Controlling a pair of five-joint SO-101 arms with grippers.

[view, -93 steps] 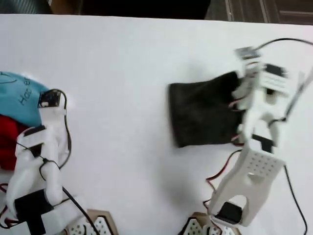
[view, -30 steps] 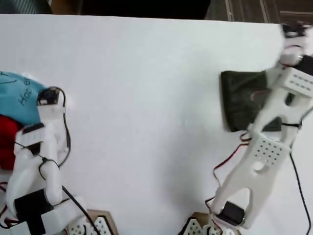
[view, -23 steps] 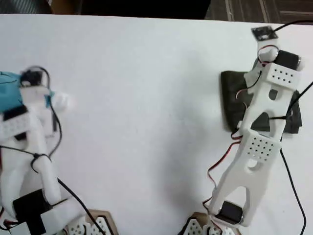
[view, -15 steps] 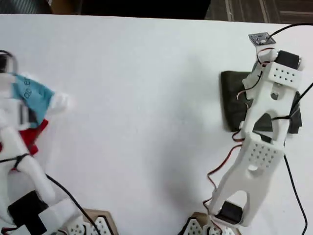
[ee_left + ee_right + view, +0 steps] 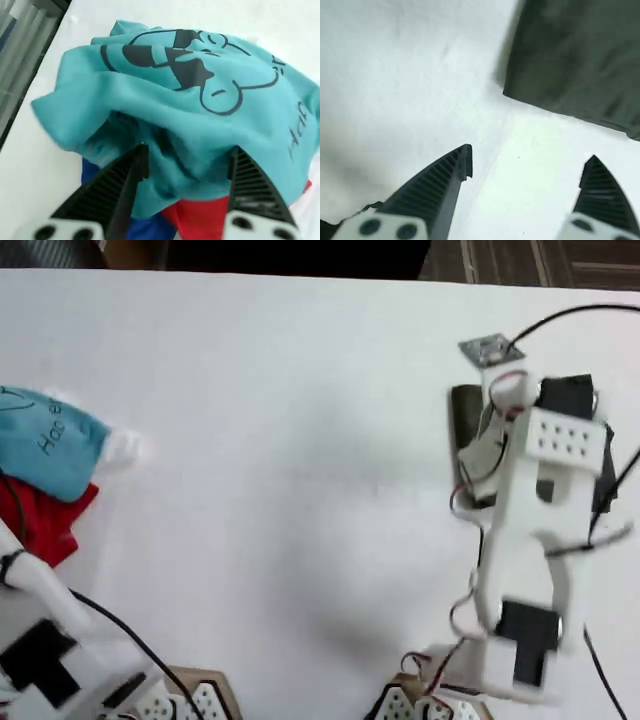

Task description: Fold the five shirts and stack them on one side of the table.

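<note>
Just beside dark shirt (image 5: 570,55), right gripper (image 5: 530,152) agape

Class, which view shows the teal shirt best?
Left wrist view: the teal shirt lies close, its drawing plain. The high view has it small at the table's edge; the right wrist view faces the dark shirt.

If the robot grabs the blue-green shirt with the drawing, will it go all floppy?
Probably floppy: the teal shirt lies bunched in soft folds, so it would likely droop from wherever it is pinched. It looks light, being thin cloth. It rests on a red shirt, which might drag along a little.
</note>
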